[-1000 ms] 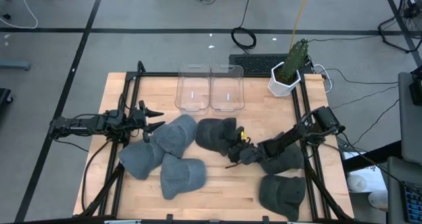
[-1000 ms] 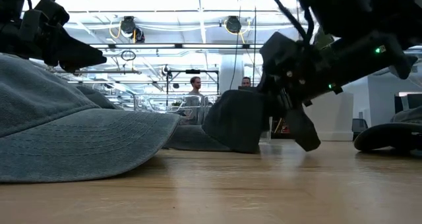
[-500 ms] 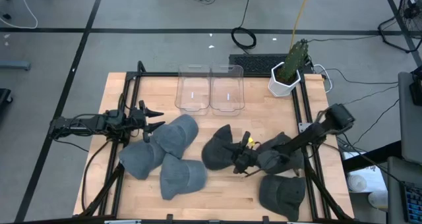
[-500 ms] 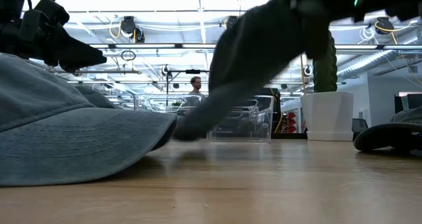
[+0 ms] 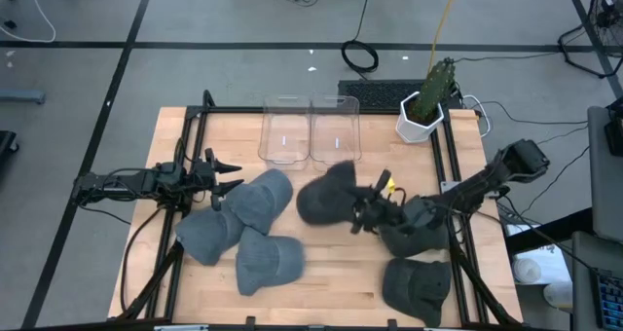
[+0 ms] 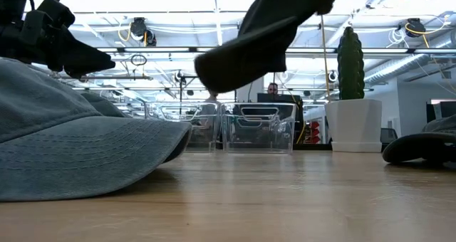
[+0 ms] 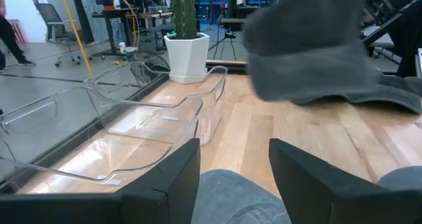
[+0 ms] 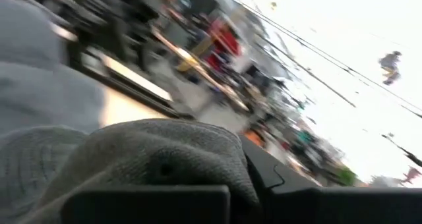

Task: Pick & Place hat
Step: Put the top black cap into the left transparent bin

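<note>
A dark grey hat [image 5: 326, 195] hangs in the air over the table's middle, with my right gripper [image 5: 362, 214] shut on its right side. In the low view the hat [image 6: 260, 39] is well above the wood, and in the left wrist view it [image 7: 310, 46] floats ahead. It fills the lower half of the right wrist view [image 8: 151, 158]. My left gripper [image 5: 232, 175] waits open and level at the table's left, above a blue-grey hat [image 5: 258, 200]. My right gripper pinches the dark hat between its two fingers at the side toward the table's right [image 5: 348, 209], reaching in roughly level from that side. The gripper's own body hides which part it has. The hat is lifted clear and sags from the fingers toward the table's left [image 6: 221, 71].
Two more blue-grey hats [image 5: 209, 236] [image 5: 268, 260] lie at the near left, and two dark hats [image 5: 419, 236] [image 5: 419, 287] at the near right under the right arm. Two clear bins [image 5: 287, 131] [image 5: 336, 131] stand at the far edge, and a potted cactus [image 5: 425, 107] at the far right.
My right gripper has risen and drawn a little toward the far edge, rolling as it went. The dark hat, which lay on the table a second ago, first came up at its gripped side and now hangs wholly clear of the wood.
</note>
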Controlling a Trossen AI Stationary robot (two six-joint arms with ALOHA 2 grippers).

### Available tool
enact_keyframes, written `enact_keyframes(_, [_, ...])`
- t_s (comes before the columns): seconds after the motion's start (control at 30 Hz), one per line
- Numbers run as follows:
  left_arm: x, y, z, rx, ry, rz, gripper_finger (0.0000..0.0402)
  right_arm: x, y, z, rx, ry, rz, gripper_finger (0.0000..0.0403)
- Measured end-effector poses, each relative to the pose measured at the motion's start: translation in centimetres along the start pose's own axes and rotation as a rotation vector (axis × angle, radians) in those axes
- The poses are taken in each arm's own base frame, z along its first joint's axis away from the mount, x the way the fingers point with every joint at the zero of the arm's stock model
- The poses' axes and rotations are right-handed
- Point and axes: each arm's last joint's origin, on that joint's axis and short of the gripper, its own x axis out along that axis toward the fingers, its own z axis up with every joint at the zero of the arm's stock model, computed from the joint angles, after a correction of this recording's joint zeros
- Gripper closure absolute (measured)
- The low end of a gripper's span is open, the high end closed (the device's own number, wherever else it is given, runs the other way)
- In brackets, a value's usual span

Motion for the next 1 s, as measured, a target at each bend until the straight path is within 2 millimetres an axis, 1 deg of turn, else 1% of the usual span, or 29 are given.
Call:
enact_keyframes(0.2, [0.0, 0.0, 0.0, 0.000, 0.000, 0.000, 0.0210, 2.5, -2.0, -1.4, -0.079, 0.143, -0.201, 0.0403])
enact_keyframes(0.3, [0.0, 0.0, 0.0, 0.000, 0.000, 0.000, 0.0210, 4.2, -3.0, -2.1, -0.121, 0.236, -0.292, 0.0403])
enact_keyframes(0.47, [0.0, 0.0, 0.0, 0.000, 0.000, 0.000, 0.0210, 7.8, -5.2, -2.8, -0.259, 0.428, -0.411, 0.0403])
enact_keyframes(0.57, [0.0, 0.0, 0.0, 0.000, 0.000, 0.000, 0.0210, 10.1, -6.8, -3.4, -0.296, 0.485, -0.446, 0.0403])
enact_keyframes(0.67, [0.0, 0.0, 0.0, 0.000, 0.000, 0.001, 0.0210, 12.5, -8.0, -4.6, -0.327, 0.541, -0.468, 0.0403])
enact_keyframes(0.8, [0.0, 0.0, 0.0, 0.000, 0.001, 0.001, 0.0210, 15.0, -8.1, -6.8, -0.398, 0.631, -0.472, 0.0403])
enact_keyframes(1.0, [0.0, 0.0, 0.0, 0.000, 0.000, 0.001, 0.0210, 17.4, -6.9, -8.7, -0.508, 0.683, -0.404, 0.0403])
